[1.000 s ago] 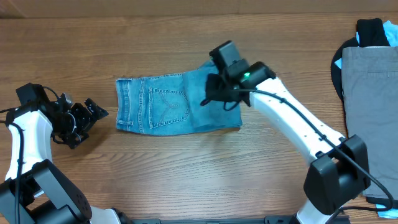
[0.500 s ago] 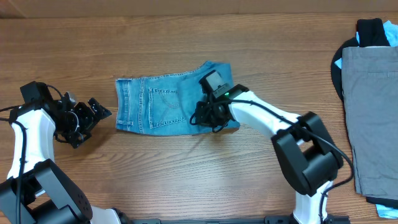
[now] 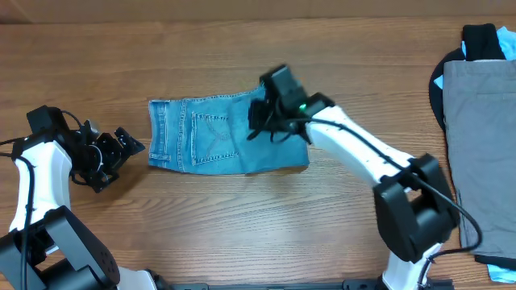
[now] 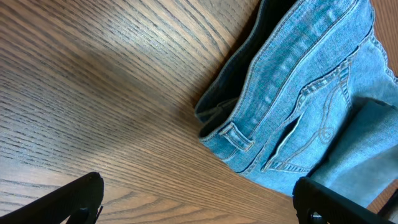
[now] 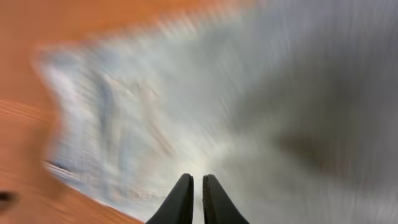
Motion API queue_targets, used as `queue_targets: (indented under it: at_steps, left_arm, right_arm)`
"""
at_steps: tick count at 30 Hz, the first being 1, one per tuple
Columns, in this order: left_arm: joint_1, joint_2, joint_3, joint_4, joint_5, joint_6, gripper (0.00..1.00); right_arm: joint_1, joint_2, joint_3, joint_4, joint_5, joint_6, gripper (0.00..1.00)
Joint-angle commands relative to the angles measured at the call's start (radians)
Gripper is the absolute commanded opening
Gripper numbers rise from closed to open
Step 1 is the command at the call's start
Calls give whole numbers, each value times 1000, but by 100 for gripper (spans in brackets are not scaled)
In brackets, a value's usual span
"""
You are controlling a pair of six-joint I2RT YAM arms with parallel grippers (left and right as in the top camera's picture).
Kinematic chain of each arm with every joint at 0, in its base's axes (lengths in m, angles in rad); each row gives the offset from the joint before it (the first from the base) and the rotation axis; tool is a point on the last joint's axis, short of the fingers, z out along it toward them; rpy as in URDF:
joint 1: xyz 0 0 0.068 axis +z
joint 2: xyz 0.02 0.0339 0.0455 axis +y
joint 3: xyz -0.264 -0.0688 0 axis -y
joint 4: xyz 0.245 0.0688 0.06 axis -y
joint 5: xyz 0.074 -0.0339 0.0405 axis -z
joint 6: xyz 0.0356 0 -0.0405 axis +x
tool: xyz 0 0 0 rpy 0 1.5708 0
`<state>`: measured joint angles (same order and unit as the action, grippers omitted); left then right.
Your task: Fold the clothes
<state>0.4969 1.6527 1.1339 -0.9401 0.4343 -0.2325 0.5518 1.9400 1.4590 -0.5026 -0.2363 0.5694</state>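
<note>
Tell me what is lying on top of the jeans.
The right gripper is over the end of the jeans farthest from the waistband, fingers nearly together. The denim beneath it is covered, and the blurred wrist view leaves contact unclear.

You're at a robot lab bench (image 3: 242, 48) — wood-grain top, left arm (image 3: 31, 177) and right arm (image 3: 364, 155) mounted at its near edge, folded garments (image 3: 480, 137) stacked alongside.
</note>
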Motion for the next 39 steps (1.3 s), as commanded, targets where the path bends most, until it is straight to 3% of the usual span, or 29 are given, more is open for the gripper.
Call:
queue_targets:
  at_steps: [1, 10, 25, 32, 39]
  left_arm:
    - [-8, 8, -1, -2, 11, 20, 100]
    - [-8, 8, -1, -2, 11, 24, 100]
    - [-8, 8, -1, -6, 10, 24, 100]
    - [-8, 8, -1, -10, 3, 24, 100]
    - [-8, 8, -1, -12, 3, 26, 100]
  right_arm:
    - [-9, -8, 21, 43, -124, -27, 10]
    - [3, 151, 21, 152, -252, 34, 10]
    - [-132, 361, 21, 397, -157, 55, 15]
    - [-217, 393, 23, 381, -104, 19, 12]
    - [-311, 293, 58, 273, -119, -2, 11]
